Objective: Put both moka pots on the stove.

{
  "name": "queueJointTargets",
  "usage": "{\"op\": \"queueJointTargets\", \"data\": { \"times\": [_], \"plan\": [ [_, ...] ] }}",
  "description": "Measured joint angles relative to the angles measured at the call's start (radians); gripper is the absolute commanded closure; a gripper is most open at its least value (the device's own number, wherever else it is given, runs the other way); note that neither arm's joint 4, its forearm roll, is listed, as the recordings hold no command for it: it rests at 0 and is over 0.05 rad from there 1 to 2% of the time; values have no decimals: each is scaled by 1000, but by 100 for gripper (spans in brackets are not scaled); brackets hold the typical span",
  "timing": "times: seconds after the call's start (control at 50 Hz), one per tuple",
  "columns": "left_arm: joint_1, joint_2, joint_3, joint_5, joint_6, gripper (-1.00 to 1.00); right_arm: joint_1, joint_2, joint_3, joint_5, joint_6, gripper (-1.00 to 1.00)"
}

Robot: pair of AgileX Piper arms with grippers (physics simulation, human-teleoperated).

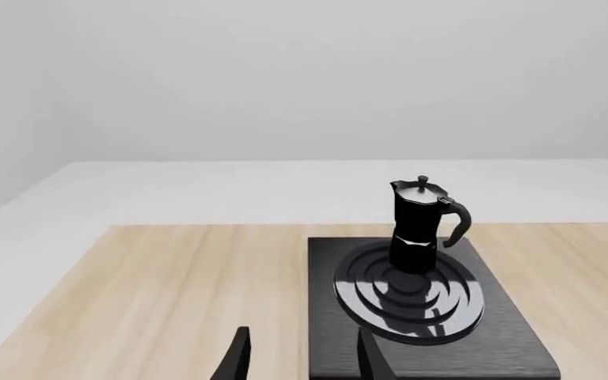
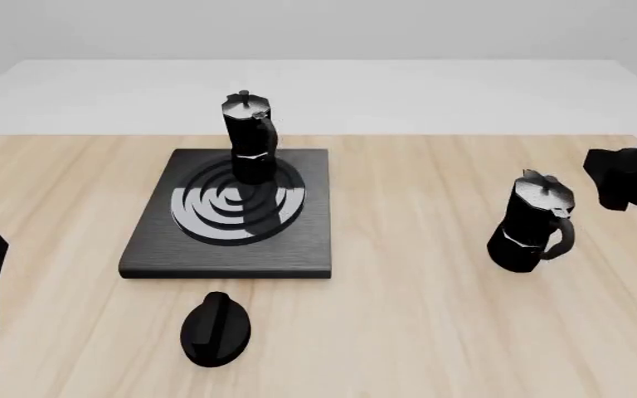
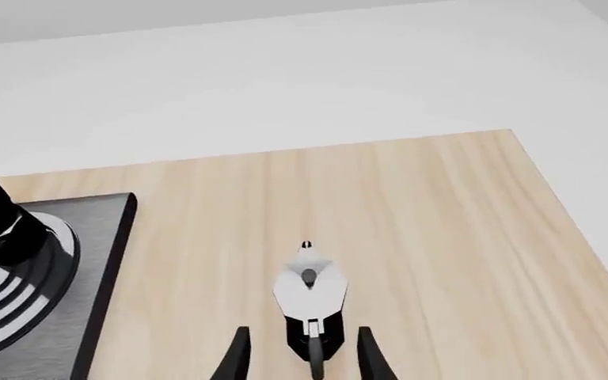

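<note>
One moka pot (image 2: 249, 137) stands upright on the stove (image 2: 230, 214). The second moka pot (image 2: 532, 222) stands on the desk (image 2: 407, 282), right. Right claw (image 3: 298, 354) is spread wide beside it; left claw (image 1: 298, 355) spread wide, empty.

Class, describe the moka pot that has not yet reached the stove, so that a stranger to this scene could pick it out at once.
Start at the stove, the dark slab left of centre on the wooden table. Look across the bare wood to its right: a moka pot stands there upright. Unlike its twin on the burner rings, it sits directly on wood, near the right gripper.
</note>
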Motion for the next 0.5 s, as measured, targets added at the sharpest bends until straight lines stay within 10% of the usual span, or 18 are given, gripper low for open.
{"op": "queueJointTargets", "data": {
  "times": [0.5],
  "plan": [
    [0, 0, 0, 0, 0, -100, -17, 108, 65, -114, 9, -100]
  ]
}}
